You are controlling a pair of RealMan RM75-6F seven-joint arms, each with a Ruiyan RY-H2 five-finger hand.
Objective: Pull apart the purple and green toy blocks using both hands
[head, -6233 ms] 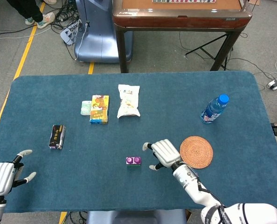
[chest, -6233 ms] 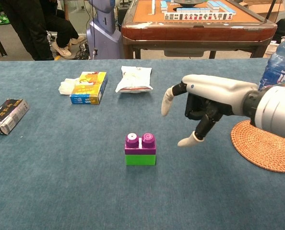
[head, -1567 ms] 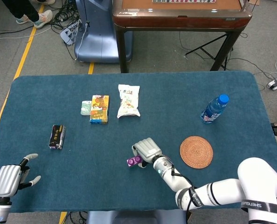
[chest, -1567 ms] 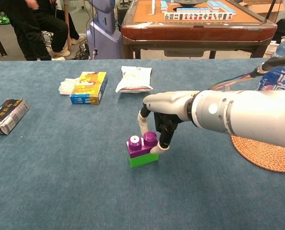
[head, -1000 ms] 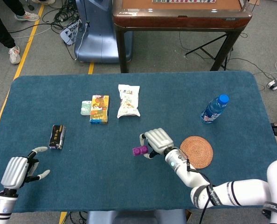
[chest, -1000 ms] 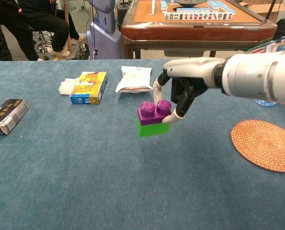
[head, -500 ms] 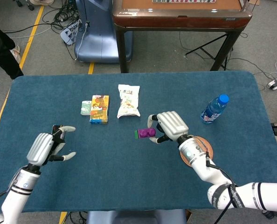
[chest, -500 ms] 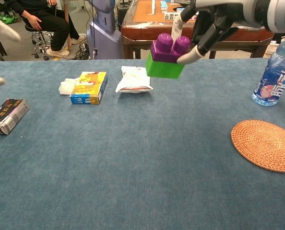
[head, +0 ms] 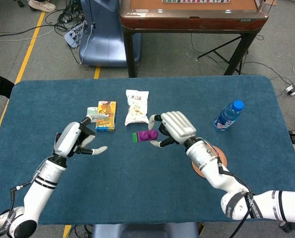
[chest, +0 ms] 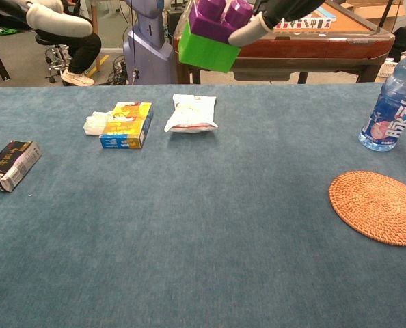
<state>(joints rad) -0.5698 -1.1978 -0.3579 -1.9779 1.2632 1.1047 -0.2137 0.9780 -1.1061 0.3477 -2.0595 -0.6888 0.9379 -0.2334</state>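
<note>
The joined purple and green plastic toy blocks [head: 144, 136] are grasped by the right hand [head: 171, 129] and held raised above the blue cloth-covered surface [head: 147, 198], presumably so the empty, spread-fingered left hand [head: 77, 138] can take the green end.
</note>
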